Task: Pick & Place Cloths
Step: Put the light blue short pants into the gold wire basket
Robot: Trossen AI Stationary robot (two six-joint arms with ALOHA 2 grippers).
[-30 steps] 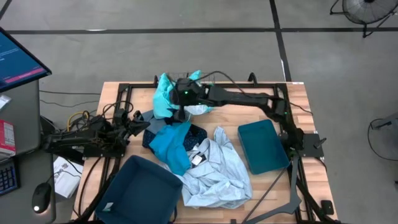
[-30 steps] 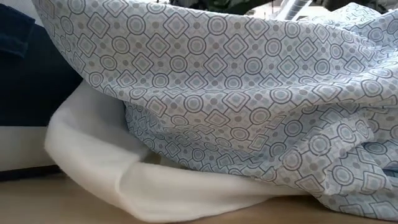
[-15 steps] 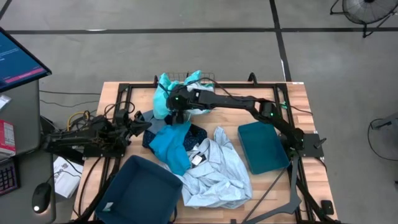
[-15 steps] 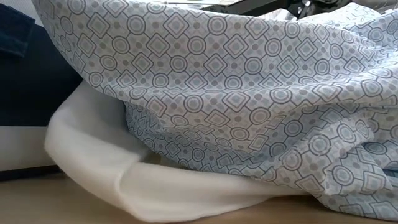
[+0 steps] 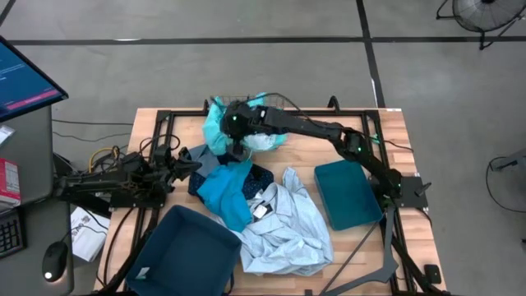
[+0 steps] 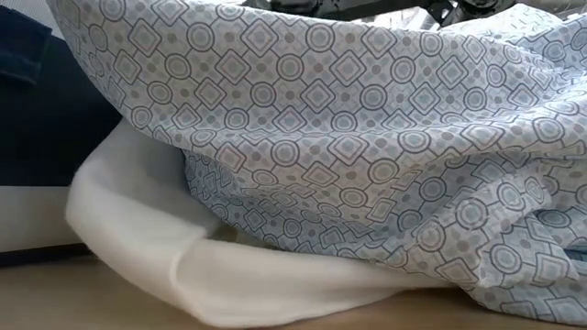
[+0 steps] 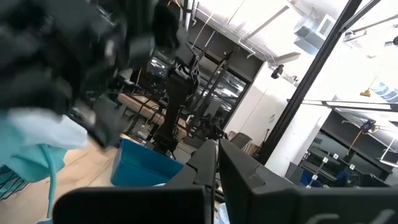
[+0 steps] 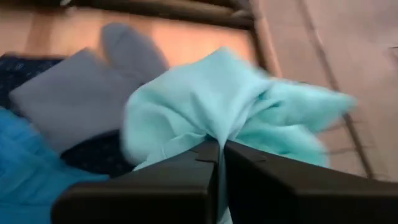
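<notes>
Wooden table [image 5: 304,160] is carrying the cloths [image 5: 263,210], heaped from centre toward twelve o'clock. Right claw [image 5: 236,146] is clenching on the turquoise cloth [image 8: 217,106] near twelve o'clock. Left claw [image 5: 191,167] is resting clenched and empty at nine o'clock.

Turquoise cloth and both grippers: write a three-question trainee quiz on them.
1. True or false: the right gripper is shut on the turquoise cloth.
2. Which lies nearer the left gripper: A) the bright blue cloth, B) the teal bin by the right arm's base?
3. Fill in: the left gripper's fingers are ____.

Key: 1 true; 2 A; 3 shut.
</notes>
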